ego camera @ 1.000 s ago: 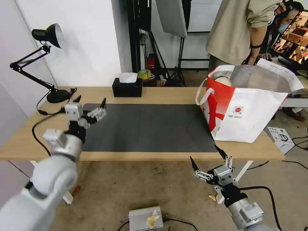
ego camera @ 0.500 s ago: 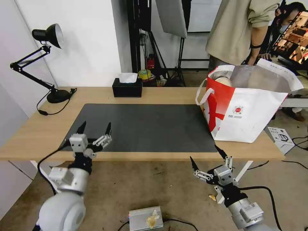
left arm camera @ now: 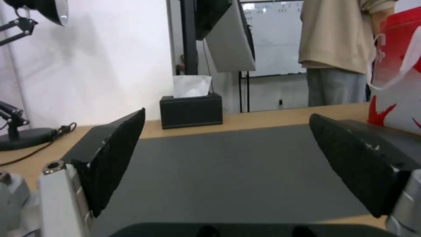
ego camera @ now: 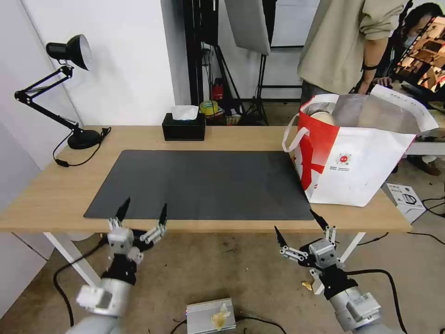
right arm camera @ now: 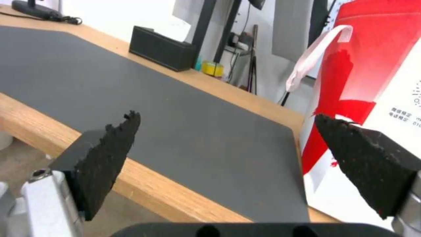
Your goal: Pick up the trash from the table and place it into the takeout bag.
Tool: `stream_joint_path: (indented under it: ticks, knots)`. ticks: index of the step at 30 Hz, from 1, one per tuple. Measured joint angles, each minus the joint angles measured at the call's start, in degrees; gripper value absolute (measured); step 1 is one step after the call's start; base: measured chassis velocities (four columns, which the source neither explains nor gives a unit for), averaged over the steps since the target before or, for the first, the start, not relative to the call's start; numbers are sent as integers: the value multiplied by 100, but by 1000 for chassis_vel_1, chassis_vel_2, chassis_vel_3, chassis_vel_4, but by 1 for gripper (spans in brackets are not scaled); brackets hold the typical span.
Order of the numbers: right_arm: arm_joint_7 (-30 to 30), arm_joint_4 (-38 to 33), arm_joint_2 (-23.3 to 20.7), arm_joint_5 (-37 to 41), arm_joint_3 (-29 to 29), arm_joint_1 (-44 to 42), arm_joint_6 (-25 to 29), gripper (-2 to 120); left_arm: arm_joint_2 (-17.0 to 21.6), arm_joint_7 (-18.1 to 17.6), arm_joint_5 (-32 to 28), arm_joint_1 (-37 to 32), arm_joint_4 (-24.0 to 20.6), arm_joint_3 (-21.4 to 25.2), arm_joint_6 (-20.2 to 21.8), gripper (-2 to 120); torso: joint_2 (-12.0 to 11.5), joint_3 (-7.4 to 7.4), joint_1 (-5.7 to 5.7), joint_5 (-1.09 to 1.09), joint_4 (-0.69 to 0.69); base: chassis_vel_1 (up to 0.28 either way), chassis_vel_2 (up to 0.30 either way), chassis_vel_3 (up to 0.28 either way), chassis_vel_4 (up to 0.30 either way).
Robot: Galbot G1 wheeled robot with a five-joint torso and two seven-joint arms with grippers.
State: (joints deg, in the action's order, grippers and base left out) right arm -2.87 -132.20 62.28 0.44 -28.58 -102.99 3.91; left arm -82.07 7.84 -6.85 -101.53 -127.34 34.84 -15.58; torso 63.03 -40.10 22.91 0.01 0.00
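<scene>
The table (ego camera: 55,195) has no trash left on its mat (ego camera: 208,183) — what can be seen of it sits in the bag (ego camera: 361,167) at the right end of the table, where a pale round rim (ego camera: 320,116) peeks out near the red side. I cannot tell from here if all three bits are in there. The left gripper (ego camera: 143,211) hangs just in front of the table's near edge, with its fingers spread wide and nothing in them. The right gripper (ego camera: 299,227) hangs in front of the edge too, near the bag's corner, wide and with nothing in it. The job looks about done. What could go wrong? The bag stands close to the table's end, so a bump from the right arm lifting up could tip it or push it off. The left fingers are a little above the wood — a quick dip could knock them on the edge. The tissue box (ego camera: 184,126) at the back is not trash and should stay.
</scene>
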Motion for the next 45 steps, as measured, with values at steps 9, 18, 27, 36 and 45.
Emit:
stream_joint_path:
  ticks: [9,18,27,36,45]
  knots:
    - [0,0,0,0,0,0,0,100,-332,404,92,-257,149,128,-414,100,0,0,1,0,0,0,0,0,0]
    - [0,0,0,0,0,0,0,100,-509,478,165,-458,50,172,-414,100,0,0,1,0,0,0,0,0,0]
    - [0,0,0,0,0,0,0,100,-464,456,147,-425,92,222,-504,100,0,0,1,-1,0,0,0,0,0]
    - [0,0,0,0,0,0,0,100,-480,429,147,-415,150,219,-577,100,0,0,1,-1,0,0,0,0,0]
    - [0,0,0,0,0,0,0,100,-443,404,110,-384,254,261,-684,100,0,0,1,-1,0,0,0,0,0]
